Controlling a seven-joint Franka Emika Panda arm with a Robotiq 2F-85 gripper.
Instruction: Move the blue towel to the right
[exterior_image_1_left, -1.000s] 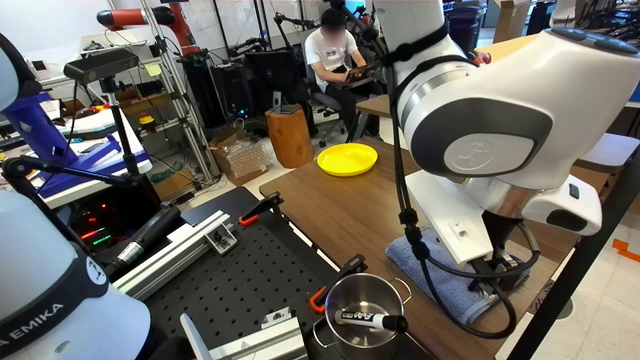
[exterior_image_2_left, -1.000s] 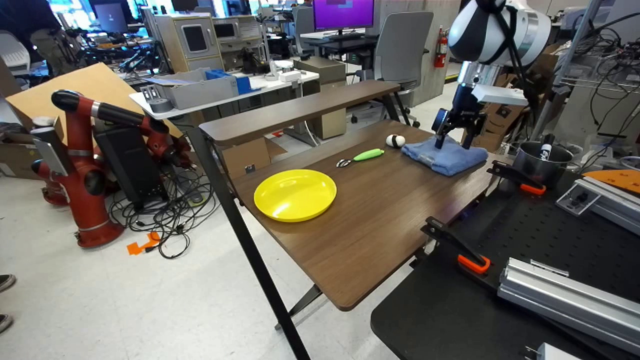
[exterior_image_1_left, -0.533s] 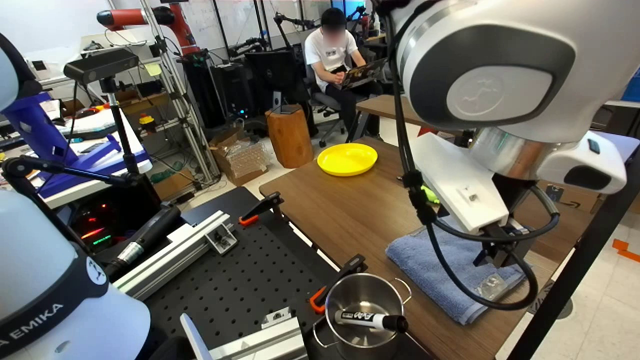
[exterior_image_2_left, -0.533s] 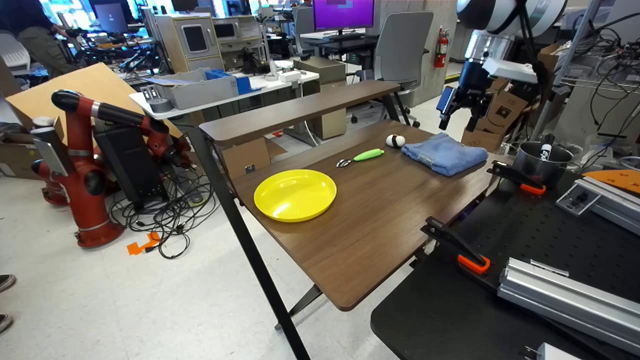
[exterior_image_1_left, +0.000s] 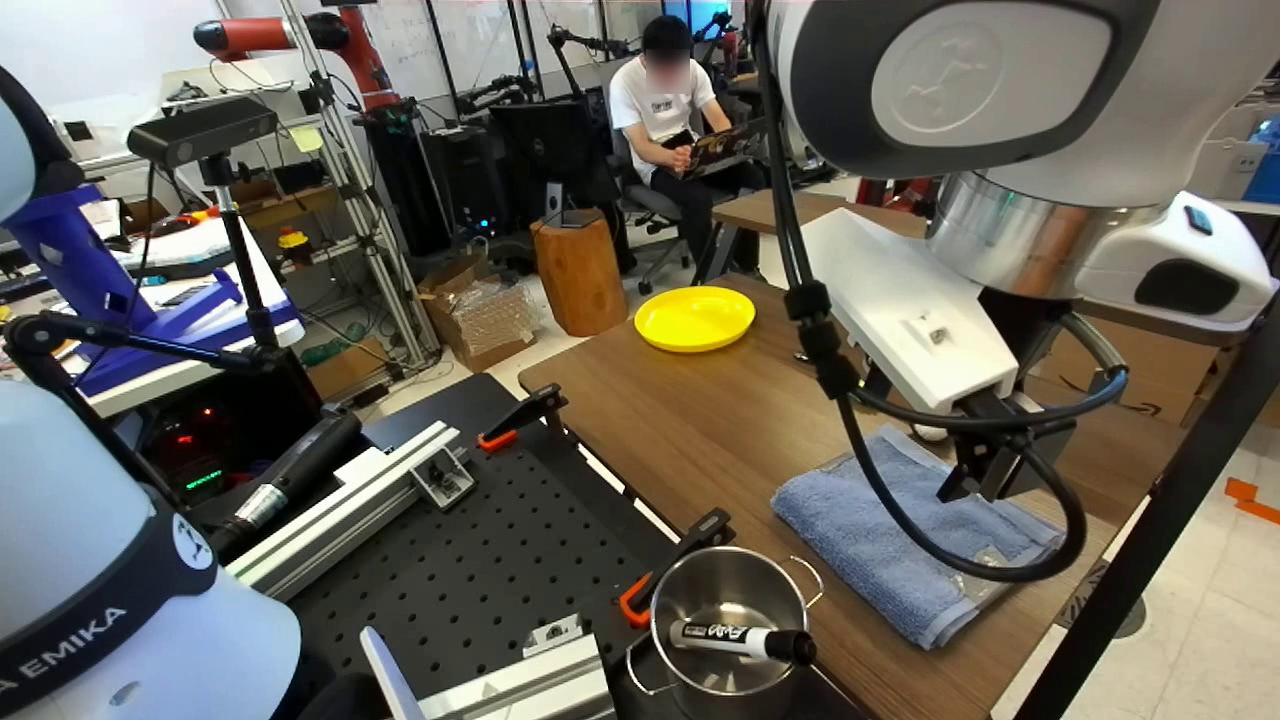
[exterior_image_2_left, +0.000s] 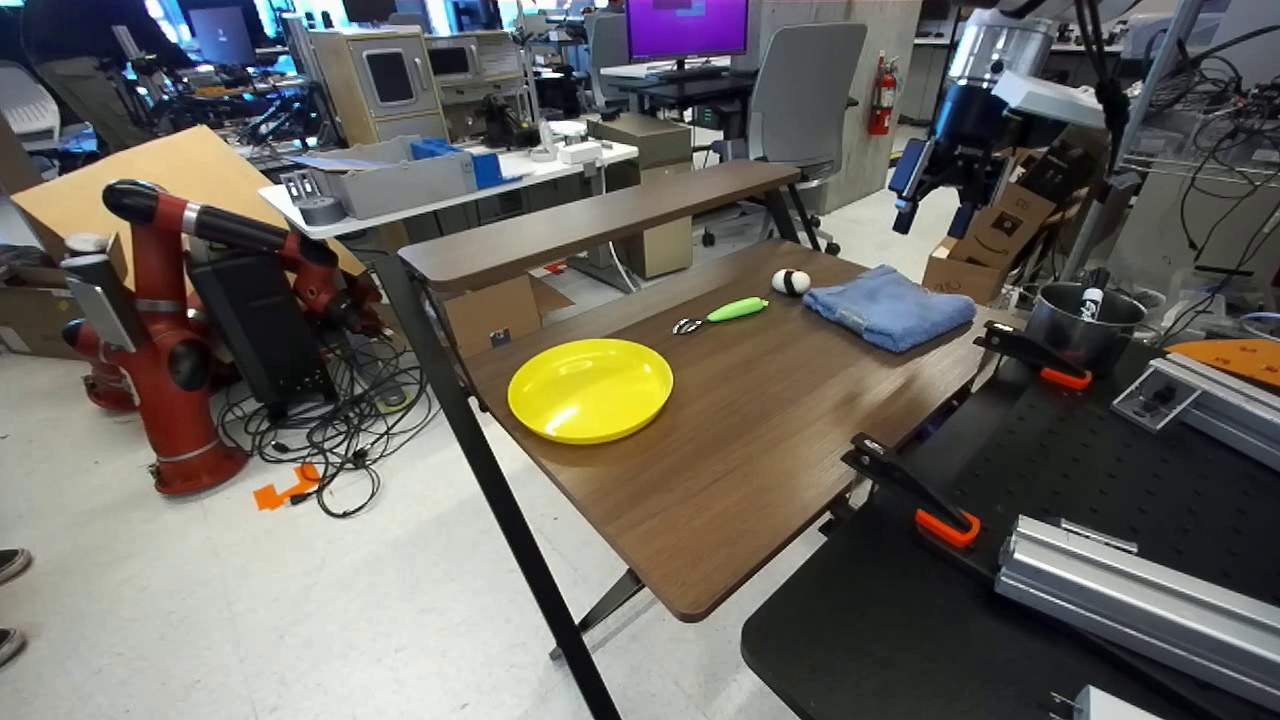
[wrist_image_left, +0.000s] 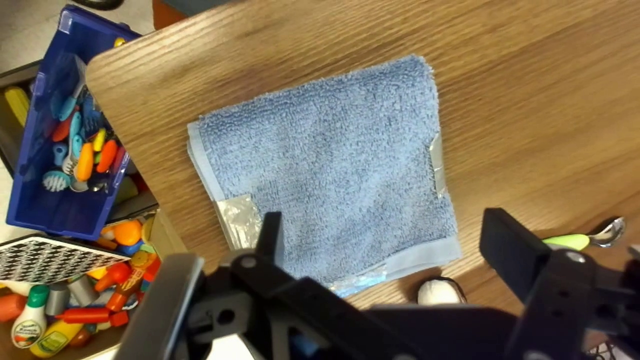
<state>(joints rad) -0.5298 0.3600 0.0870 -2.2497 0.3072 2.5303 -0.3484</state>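
The blue towel lies folded and roughly square on the brown table, near one end, in both exterior views. The wrist view shows the whole towel apart from a lower part behind a finger; shiny clear tape sits at its edges. My gripper is above the towel, not touching it, with its fingers spread and nothing between them. It also shows in an exterior view, partly behind a cable, and in the wrist view.
A yellow plate, a green-handled utensil and a white-and-black egg-shaped item stand on the table. A steel pot holding a marker is beside the towel. Clamps grip the black bench. A raised shelf runs along the table.
One second ago my gripper's fingers were down at the towel. The gripper has risen clear above it, fingers apart. The towel stays in the same place.
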